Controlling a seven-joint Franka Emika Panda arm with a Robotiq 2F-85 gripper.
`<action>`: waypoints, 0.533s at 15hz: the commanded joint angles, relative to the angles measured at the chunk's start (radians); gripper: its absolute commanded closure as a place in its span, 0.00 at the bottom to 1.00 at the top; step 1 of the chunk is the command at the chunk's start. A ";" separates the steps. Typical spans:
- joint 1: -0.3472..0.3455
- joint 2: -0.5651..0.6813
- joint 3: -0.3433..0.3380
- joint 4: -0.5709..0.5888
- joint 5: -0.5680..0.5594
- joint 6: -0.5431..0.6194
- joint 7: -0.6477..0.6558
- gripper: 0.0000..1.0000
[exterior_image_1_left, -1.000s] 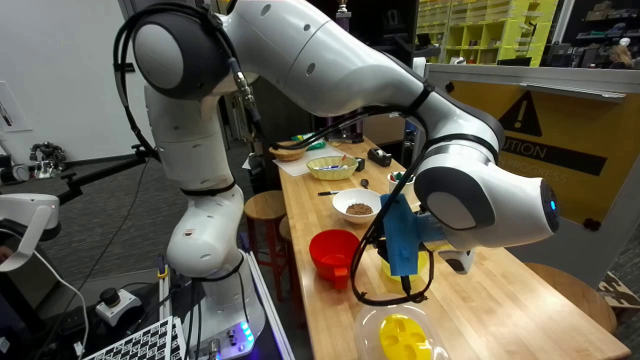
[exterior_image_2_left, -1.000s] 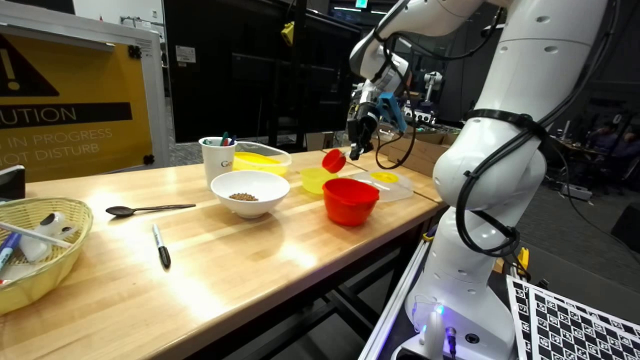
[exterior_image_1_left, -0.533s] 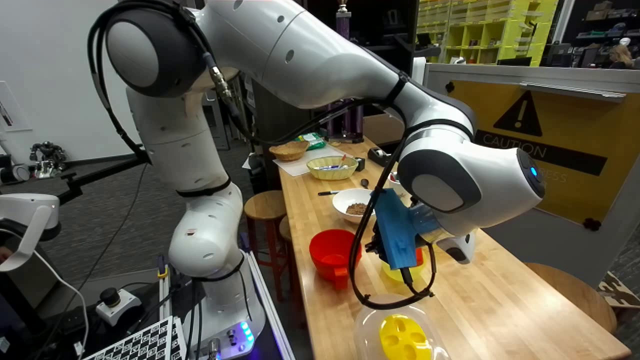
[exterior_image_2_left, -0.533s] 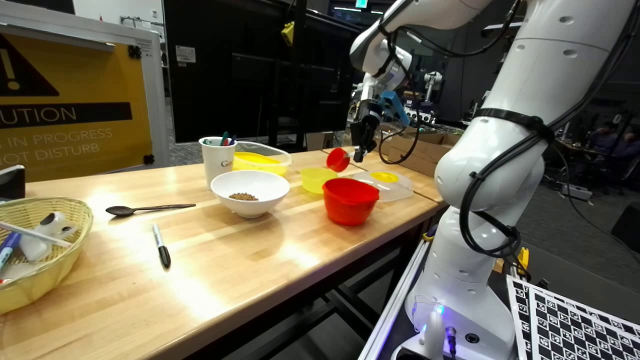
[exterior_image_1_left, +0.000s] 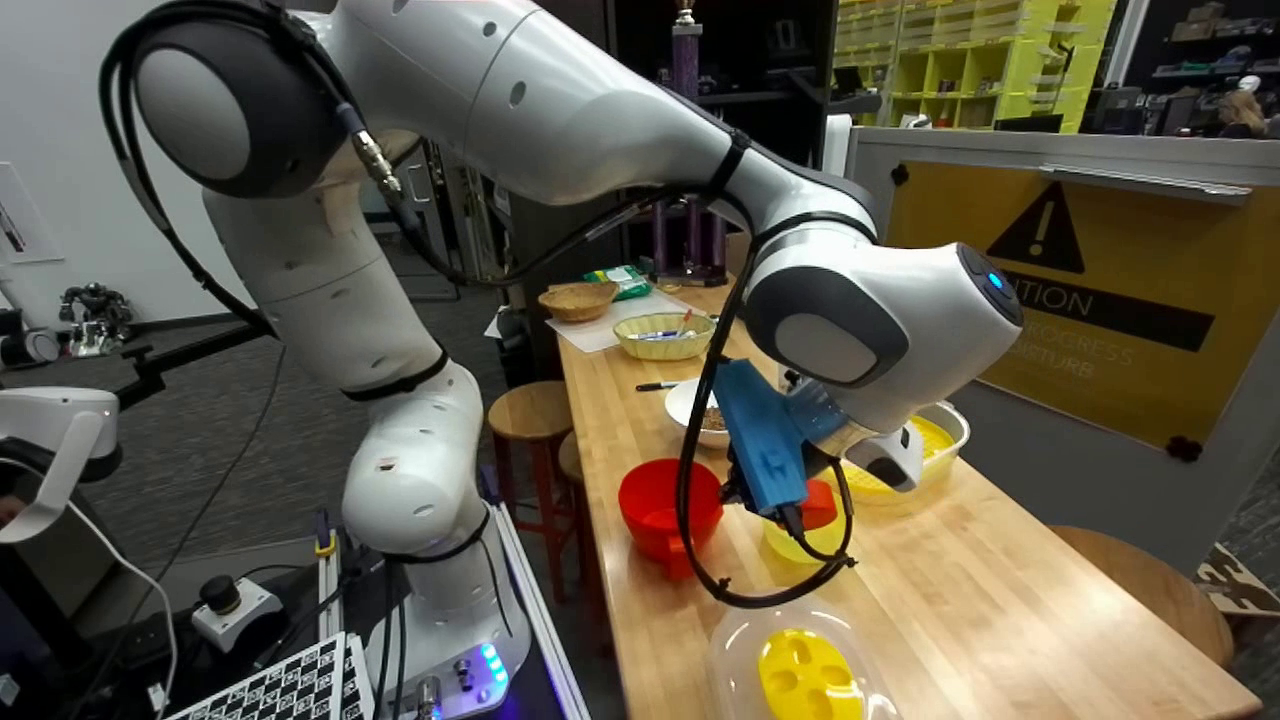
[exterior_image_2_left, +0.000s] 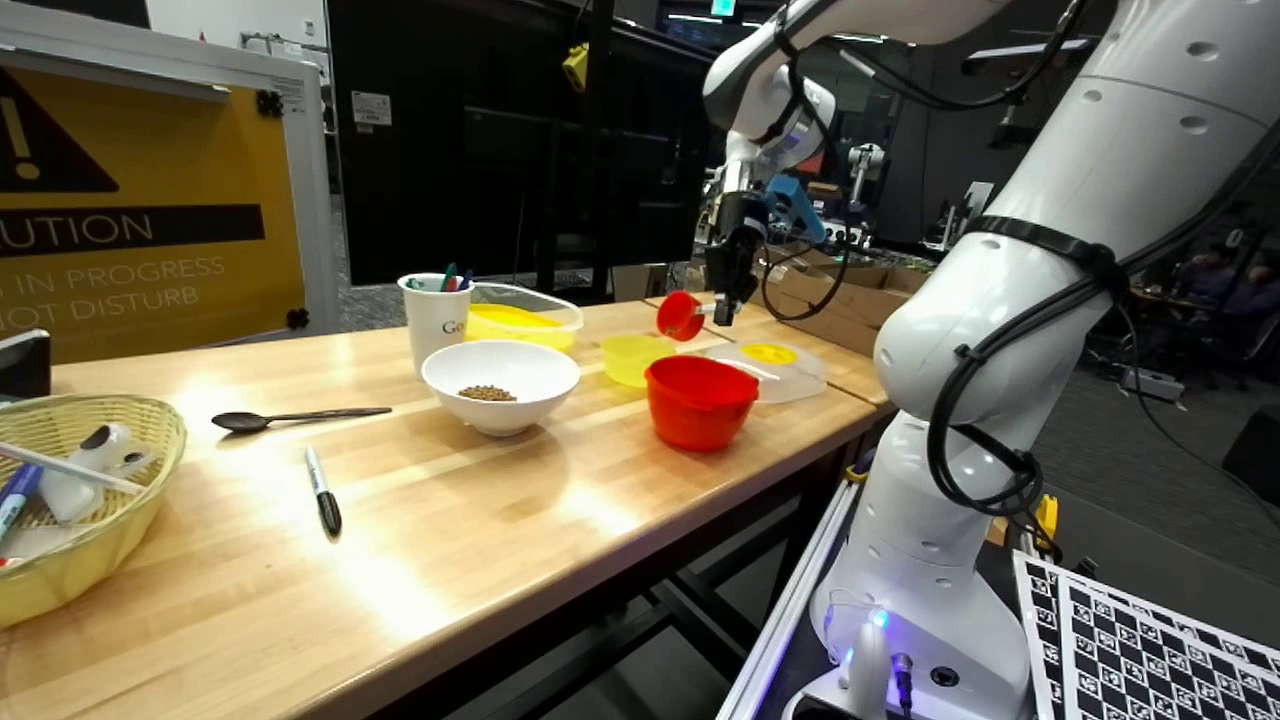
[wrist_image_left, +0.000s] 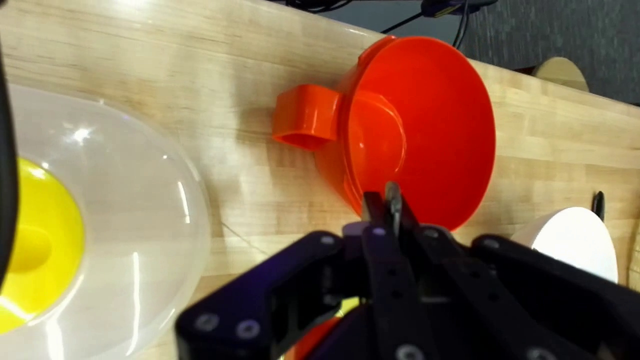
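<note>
In an exterior view the gripper (exterior_image_2_left: 728, 306) is clamped on the handle (exterior_image_2_left: 707, 309) of the small red cup (exterior_image_2_left: 680, 317), which hangs tilted above the table (exterior_image_2_left: 420, 560) at nine o'clock from it. From the gripper, the yellow bowl (exterior_image_2_left: 634, 361) stands at eight, near the cup, the red bowl (exterior_image_2_left: 702, 408) at six and the clear lid with a yellow centre (exterior_image_2_left: 788, 380) at five. Farther off, between eight and nine, the white bowl (exterior_image_2_left: 530, 402) holds brown pellets (exterior_image_2_left: 486, 393).
</note>
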 joint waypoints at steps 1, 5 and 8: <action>0.026 -0.123 0.020 -0.076 -0.059 0.061 0.068 0.99; 0.055 -0.185 0.047 -0.106 -0.102 0.094 0.128 0.99; 0.074 -0.215 0.065 -0.121 -0.122 0.105 0.162 0.99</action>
